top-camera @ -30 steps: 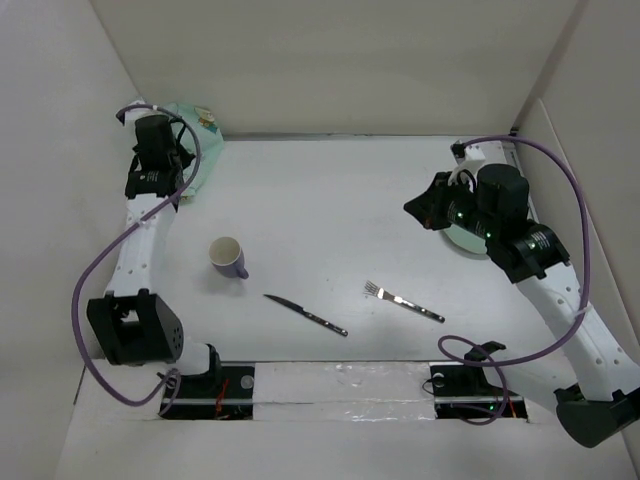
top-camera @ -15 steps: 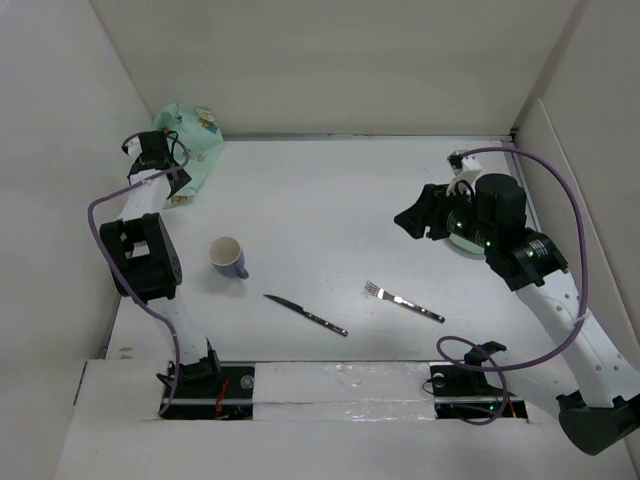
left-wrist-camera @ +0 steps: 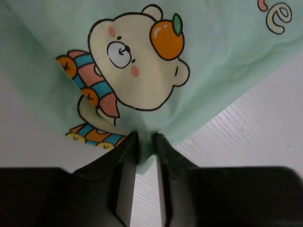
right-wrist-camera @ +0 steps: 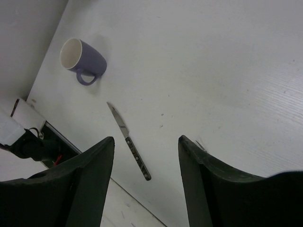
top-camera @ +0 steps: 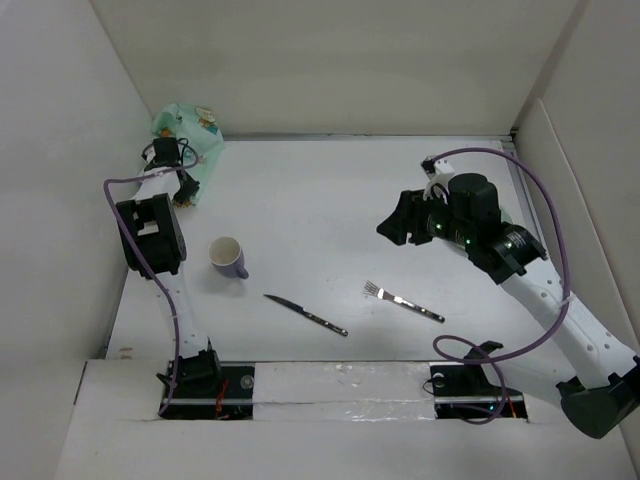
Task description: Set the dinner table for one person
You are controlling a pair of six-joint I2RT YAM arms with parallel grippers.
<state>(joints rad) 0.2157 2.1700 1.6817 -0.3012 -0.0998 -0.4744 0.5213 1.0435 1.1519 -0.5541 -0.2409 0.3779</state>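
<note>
The left claw [left-wrist-camera: 146, 142] is pinched shut on the edge of the green placemat [left-wrist-camera: 213, 71], at the far left corner of the white counter [top-camera: 320, 190]. The right claw [right-wrist-camera: 146, 138] hangs partly open above the counter's middle, where a mug [right-wrist-camera: 83, 59] and knife [right-wrist-camera: 128, 142] lie apart.

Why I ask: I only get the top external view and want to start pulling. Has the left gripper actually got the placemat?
Observer: Yes. The left wrist view shows the left gripper pinched shut on a fold at the edge of the placemat.
Operator: And the right one, carrying anything?
Observer: No. In the right wrist view the right gripper is open with nothing between its fingers; only the knife, lying on the table, shows through the gap.
</note>
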